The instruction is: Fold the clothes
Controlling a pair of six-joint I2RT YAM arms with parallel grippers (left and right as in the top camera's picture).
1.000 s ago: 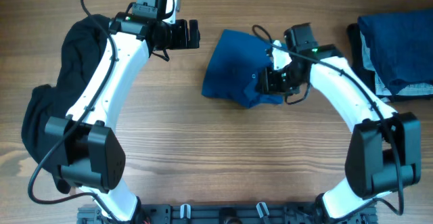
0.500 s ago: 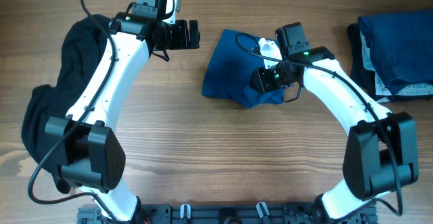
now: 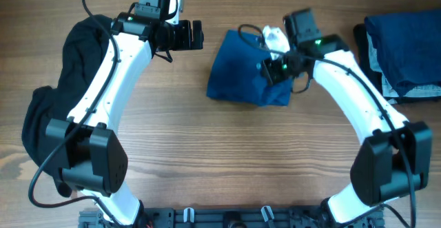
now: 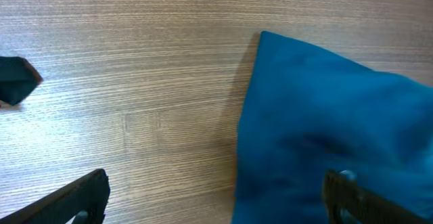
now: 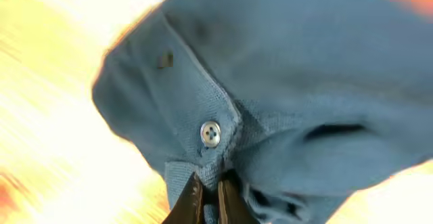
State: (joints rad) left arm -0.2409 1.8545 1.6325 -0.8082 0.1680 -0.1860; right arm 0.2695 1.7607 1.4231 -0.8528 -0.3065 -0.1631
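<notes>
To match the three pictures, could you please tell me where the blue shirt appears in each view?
Overhead: the blue shirt lies folded at upper centre.
Left wrist: it fills the right side of the picture.
Right wrist: it fills most of the frame, with a button near the centre.
Shared landmark: the wooden table beside the shirt, washed out bright in the right wrist view.

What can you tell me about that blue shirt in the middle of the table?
The shirt is medium-blue knit cloth, folded into a rough rectangle on the wooden table. A pale button shows along a stitched edge. The right fingers pinch the cloth close beside that button.
</notes>
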